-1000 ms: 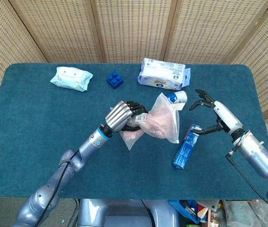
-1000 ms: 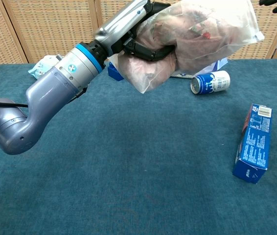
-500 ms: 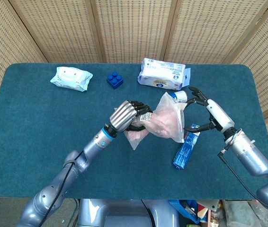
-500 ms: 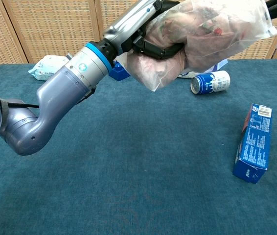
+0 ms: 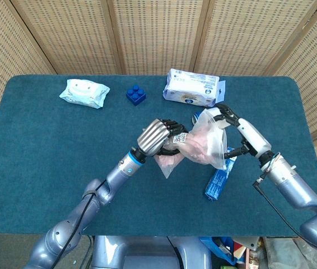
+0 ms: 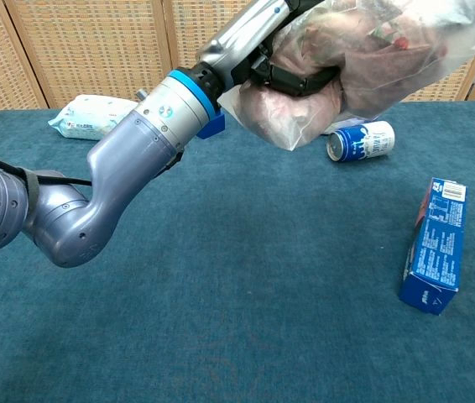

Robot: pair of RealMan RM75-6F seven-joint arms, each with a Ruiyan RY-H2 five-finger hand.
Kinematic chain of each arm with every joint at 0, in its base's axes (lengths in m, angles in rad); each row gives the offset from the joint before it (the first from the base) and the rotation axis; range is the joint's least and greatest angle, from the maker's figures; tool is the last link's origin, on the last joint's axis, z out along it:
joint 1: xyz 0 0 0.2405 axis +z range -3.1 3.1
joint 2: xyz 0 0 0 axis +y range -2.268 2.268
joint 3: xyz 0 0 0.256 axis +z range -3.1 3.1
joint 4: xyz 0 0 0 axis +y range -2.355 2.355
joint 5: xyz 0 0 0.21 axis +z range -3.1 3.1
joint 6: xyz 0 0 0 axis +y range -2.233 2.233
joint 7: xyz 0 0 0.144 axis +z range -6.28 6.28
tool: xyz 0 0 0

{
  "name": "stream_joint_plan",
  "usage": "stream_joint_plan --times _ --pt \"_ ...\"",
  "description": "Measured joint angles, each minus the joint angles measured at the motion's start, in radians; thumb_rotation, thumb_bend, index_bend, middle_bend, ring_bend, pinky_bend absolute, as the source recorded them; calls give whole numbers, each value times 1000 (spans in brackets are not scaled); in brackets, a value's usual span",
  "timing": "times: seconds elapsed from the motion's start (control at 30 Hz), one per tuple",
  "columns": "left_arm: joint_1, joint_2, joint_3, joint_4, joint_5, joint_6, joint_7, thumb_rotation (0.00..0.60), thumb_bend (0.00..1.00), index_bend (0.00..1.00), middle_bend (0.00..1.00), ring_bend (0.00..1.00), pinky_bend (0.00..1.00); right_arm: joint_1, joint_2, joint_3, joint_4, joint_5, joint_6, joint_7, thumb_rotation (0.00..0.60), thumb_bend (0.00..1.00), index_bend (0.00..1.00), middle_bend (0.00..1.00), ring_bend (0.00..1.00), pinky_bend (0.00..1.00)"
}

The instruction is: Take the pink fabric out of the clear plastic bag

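Note:
The clear plastic bag [image 5: 206, 144] holds the pink fabric [image 5: 199, 141] bunched inside it. My left hand [image 5: 159, 137] grips the bag's left end and holds it up off the table; the chest view shows the same bag [image 6: 372, 59] raised at top centre in that hand [image 6: 292, 71]. My right hand [image 5: 234, 126] is at the bag's right end. Its fingers [image 5: 221, 111] reach over the bag's top edge and its thumb is spread well below. Whether they touch the plastic is unclear. The right hand does not show clearly in the chest view.
A blue box [image 5: 219, 176] lies on the blue table [image 5: 46, 145] under the right hand. A blue can [image 6: 360, 140] lies behind the bag. At the back are a teal wipes pack [image 5: 84, 92], a blue brick [image 5: 135, 94] and a white pack [image 5: 192, 88].
My left hand has carried the bag to the right and a little higher. My right hand has moved left, from apart from the bag to its right end.

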Motion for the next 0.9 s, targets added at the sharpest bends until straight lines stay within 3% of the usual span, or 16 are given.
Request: stream_joint_plan --times 0.13,0.37,0.67,0.77,0.9 --pt "-4 -2 -3 4 -6 -4 -1 600 590 616 570 565 641 3 13 -4 -9 -17 -10 -1 600 0 149 0 0 0" --pt "-13 -2 -11 6 -20 -16 -6 600 590 616 570 565 641 10 42 -13 -24 -63 -13 8 600 0 138 0 0 0" --pt "-30 -10 -25 -2 -36 -24 -7 600 590 616 570 565 641 33 3 -17 -15 -43 -18 -21 600 0 146 0 0 0" --pt "-34 -12 -27 -3 -39 -26 -5 600 590 616 569 565 641 35 -4 -14 -14 -31 -12 -27 600 0 229 0 0 0" --pt "-36 -14 -28 -3 -42 -29 -2 600 590 616 569 565 641 35 -15 -10 -13 -15 3 -37 600 0 450 0 0 0"
